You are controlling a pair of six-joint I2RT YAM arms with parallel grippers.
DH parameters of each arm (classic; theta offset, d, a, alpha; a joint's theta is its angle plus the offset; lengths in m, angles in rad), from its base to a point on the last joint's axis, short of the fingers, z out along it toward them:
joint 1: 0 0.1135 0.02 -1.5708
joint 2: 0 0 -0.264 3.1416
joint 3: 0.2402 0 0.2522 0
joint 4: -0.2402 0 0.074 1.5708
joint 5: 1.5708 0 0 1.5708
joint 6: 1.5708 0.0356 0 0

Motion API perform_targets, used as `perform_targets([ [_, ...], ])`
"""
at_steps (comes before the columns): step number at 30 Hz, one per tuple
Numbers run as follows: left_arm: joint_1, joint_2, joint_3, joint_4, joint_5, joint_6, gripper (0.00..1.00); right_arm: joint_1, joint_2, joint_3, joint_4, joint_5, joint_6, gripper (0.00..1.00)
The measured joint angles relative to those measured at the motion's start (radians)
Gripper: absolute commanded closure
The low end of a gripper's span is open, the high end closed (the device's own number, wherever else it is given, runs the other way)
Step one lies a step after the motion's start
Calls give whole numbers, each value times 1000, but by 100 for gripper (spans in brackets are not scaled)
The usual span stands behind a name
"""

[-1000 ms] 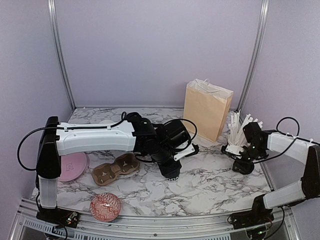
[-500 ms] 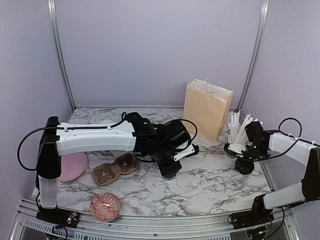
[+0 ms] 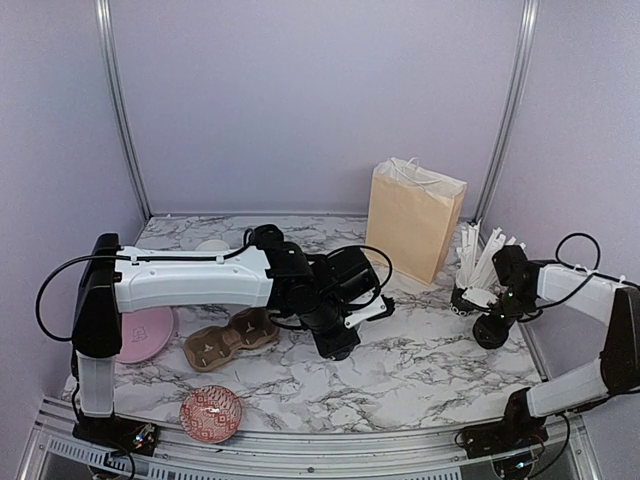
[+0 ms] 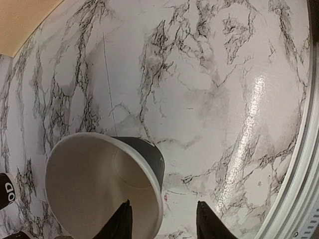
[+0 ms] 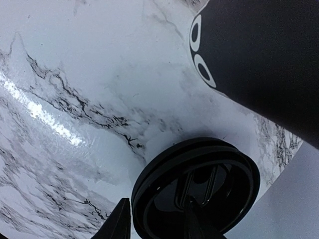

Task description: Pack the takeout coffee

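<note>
Coffee cup: one small black coffee cup [image 4: 94, 194] with a white inside sits near the middle of the marble surface [image 3: 430, 370]. It is to the right of the carrier and well apart from the bag, and it has no lid on it.
Left claw: the left claw [image 4: 162, 219] is moderately wide. One finger is over the cup's mouth and the other is outside it, with a gap on either side of the wall, so it is not clamping the cup.
Right claw: the right claw [image 5: 158, 219] is low at the right side, its fingers parted astride the rim of the small round black lid [image 5: 199, 181]. Space shows on the inner side, so no grip can be made out.
Carrier: the brown two-well cup carrier [image 3: 228, 338] lies to the left of the cup, and both wells look bare.
Bag: the tan paper bag [image 3: 413, 222] stands upright at the back. Its inside is hidden from the overhead view.
Straws: the black cup of white straws [image 3: 473, 275] stands just beside the right claw.
Done: by the look of it, nothing is packed yet.
Left: the cup probably needs its lid, then a well in the carrier, then the bag, though the order cannot be told.
</note>
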Motion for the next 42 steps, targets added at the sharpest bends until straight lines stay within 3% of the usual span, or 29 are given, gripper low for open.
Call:
perform_targets([
  [14, -1, -2, -20, 0, -9, -3, 55, -5, 48, 14, -6, -48, 30, 80],
  [24, -2, -4, -26, 0, -16, -3, 55, -5, 55, 19, -18, -69, 41, 95],
  [35, -2, -32, -39, 0, -21, -3, 55, -5, -5, 67, -107, -90, 43, 96],
  [40, -2, -57, -39, 0, -21, 0, 54, -6, -57, 99, -195, -187, 8, 96],
  [42, -2, -66, -39, 0, -24, 1, 48, -6, -76, 104, -242, -254, -24, 96],
])
